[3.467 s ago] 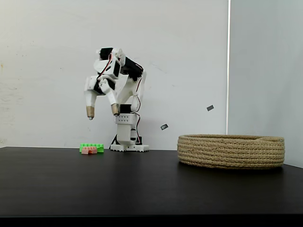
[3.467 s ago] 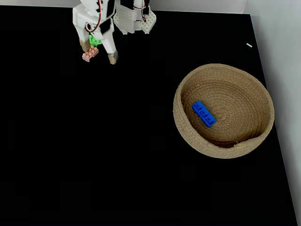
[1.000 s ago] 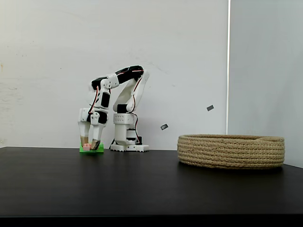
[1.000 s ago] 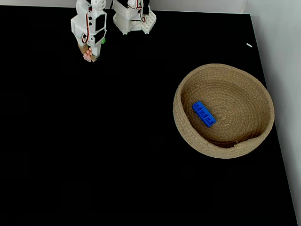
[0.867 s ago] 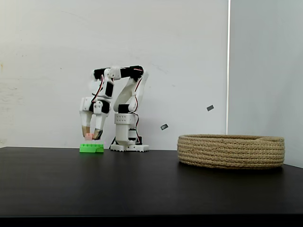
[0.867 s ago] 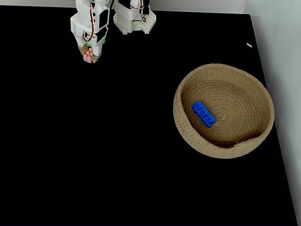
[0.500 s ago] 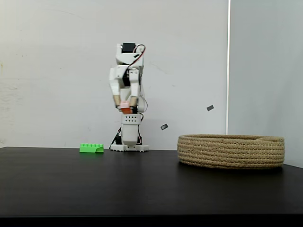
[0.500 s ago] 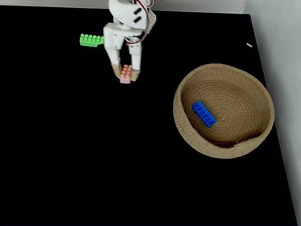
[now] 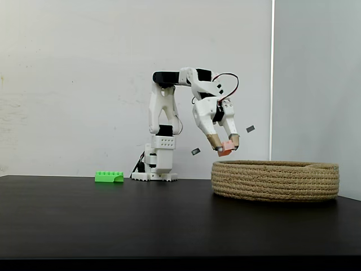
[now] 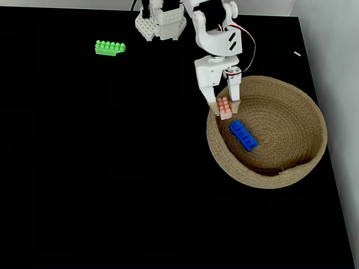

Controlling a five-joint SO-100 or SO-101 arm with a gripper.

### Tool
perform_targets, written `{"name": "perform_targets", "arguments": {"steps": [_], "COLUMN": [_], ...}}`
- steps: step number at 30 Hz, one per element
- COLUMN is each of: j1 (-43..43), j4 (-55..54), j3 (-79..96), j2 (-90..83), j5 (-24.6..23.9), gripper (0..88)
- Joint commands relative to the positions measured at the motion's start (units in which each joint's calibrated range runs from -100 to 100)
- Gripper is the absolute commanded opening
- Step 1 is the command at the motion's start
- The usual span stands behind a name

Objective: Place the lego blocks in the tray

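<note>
My gripper (image 9: 225,148) (image 10: 224,110) is shut on the salmon-pink lego block (image 9: 225,149) (image 10: 224,107), held in the air just above the left rim of the tray (image 9: 276,180) (image 10: 297,168), a wide round basket of coiled tan rope. Seen from above, the pink block hangs over the tray's inner left wall. A blue lego block (image 10: 243,135) lies inside the tray near its middle. The longer green lego block (image 9: 109,176) (image 10: 110,47) rests on the black table at the far left, beside the arm's base.
The arm's white base (image 9: 154,169) (image 10: 161,23) stands at the table's back edge. The black table (image 9: 141,220) (image 10: 112,168) spreads wide in front. A white wall runs behind, and the table's right edge lies just past the tray.
The gripper closed on the pink block beside the green one, lifted it, and swung it rightward to the tray's left rim. The green and blue blocks stayed put.
</note>
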Motion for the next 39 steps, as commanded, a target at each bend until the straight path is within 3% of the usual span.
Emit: {"name": "perform_targets", "arguments": {"steps": [1,4,7,16,31,39], "j1": [-1.7,-2.2,-1.9,7.2,52.9,66.8], "j4": [0.8,1.9,2.2,12.4,28.7,28.1], "j3": [-6.0,-6.5,-6.5,-9.5,-1.8,7.1], "j2": [0.6,1.0,0.3,-3.5,-11.8,-15.3], "j5": [-1.3,-2.0,-2.2,-3.3,-5.2,-1.7], "gripper": [9.0,28.7,32.3,34.0,34.4,35.2]}}
